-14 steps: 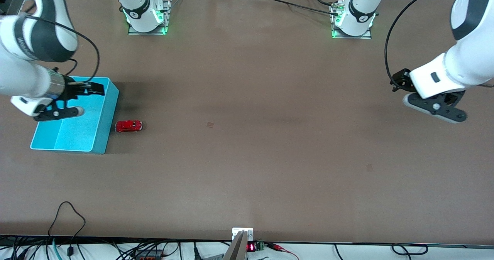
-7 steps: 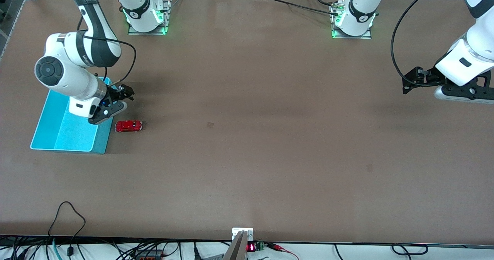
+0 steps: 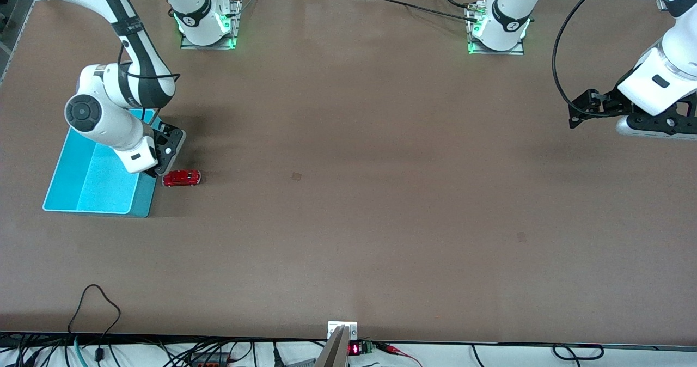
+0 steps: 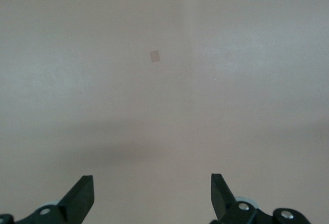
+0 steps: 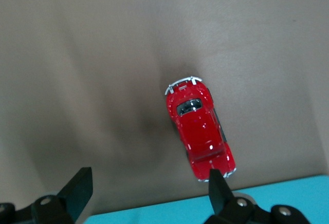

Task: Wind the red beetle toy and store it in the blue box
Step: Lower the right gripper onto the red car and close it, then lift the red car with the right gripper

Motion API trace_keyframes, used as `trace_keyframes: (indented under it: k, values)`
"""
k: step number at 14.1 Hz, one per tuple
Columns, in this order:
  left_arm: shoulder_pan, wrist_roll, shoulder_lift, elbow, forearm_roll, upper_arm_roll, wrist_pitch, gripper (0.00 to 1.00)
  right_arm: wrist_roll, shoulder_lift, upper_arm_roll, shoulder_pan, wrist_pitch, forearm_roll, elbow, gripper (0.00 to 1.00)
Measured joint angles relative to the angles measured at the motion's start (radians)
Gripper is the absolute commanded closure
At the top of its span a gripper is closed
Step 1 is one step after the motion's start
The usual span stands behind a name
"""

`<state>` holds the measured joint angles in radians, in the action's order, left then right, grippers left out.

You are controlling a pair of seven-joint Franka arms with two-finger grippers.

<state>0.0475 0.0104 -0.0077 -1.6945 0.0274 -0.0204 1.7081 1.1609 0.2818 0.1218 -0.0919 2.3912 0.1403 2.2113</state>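
Glossy red beetle toy (image 3: 182, 178), cyan blue box (image 3: 81, 194), brown table (image 3: 381, 193)

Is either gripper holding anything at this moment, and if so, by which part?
Nothing is held. The right gripper hangs open above the red beetle toy, which sits on the table beside the blue box. The left gripper is open over bare table.

No legible text, label or brand. A small device (image 3: 354, 349) at the lower centre edge of the front view shows a red light. Arm markings unreadable.
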Motion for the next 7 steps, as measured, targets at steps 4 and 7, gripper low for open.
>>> trace_keyframes:
  k: [4,7]
  values:
    - [0.001,-0.001,0.000,0.000,0.000,0.000,0.000,0.00,0.112,0.064,0.001,0.000,0.144,0.098,0.001,0.00]
    - [0.002,-0.001,0.000,0.001,0.000,0.000,-0.001,0.00,0.151,0.098,0.001,0.000,0.189,0.107,0.001,0.00]
